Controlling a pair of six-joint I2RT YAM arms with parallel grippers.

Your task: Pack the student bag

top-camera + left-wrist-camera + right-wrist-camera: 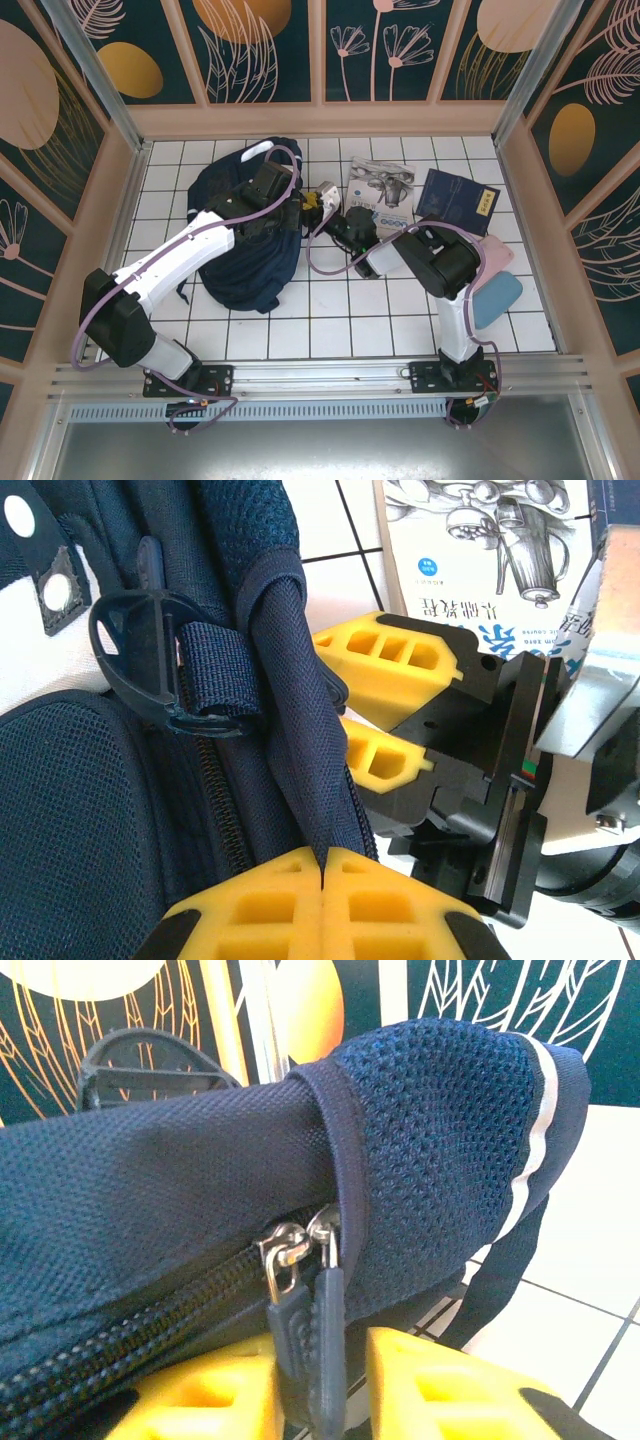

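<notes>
The student bag [240, 265] lies on the white tiles at the left centre, navy with white stripes. At the bag's right edge my left gripper [292, 212] is shut on a fold of its navy fabric [300, 730], the yellow pads [400, 905] pressed together over it. Just to the right, my right gripper [318, 206] meets the same edge. Its jaws stand open around two dark zipper pulls [312, 1330] hanging from silver sliders [292, 1245]. The left pad touches the pulls and the right pad [440, 1385] stands apart. The right gripper's fingers [395, 660] also appear in the left wrist view.
An illustrated book [381, 186] and a dark blue booklet [458, 200] lie behind the right arm. A pink case [495, 255] and a blue case [497, 298] sit at the right. Wooden walls ring the tiled floor.
</notes>
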